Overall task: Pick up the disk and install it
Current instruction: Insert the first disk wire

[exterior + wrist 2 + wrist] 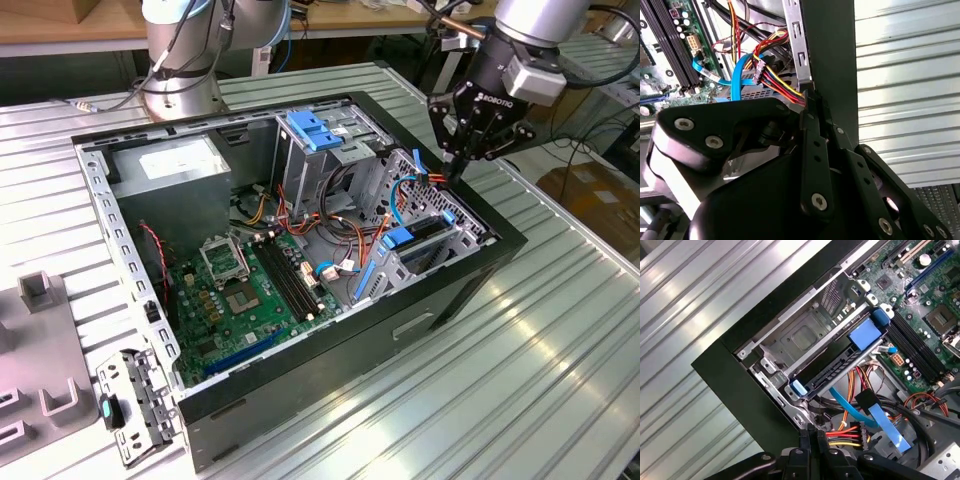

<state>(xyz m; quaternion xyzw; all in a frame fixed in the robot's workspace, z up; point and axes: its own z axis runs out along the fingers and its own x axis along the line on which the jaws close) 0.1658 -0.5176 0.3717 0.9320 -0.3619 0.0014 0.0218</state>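
In the exterior view, the black open computer case (420, 320) lies on its side on the ribbed metal surface (560, 380). The black robot hand (456, 168) hangs at about two o'clock from the case's centre, its fingertips pinching a bundle of wires over the case's rim. The disk (425, 232), a flat dark drive in a bright blue plastic carrier, sits in the silver metal drive cage (440, 225) just beside the hand, at about seven o'clock from it. A green motherboard (250, 290) fills the case floor at nine o'clock from the disk.

In the second wrist view, the hand (810, 100) has its fingers (812, 145) closed on a bundle of red, yellow and black wires (780, 82).

In the first wrist view, the disk (840, 372) rests slotted in the cage (800, 337), blue tabs at both ends, and a flat blue cable (855, 412) runs near it.
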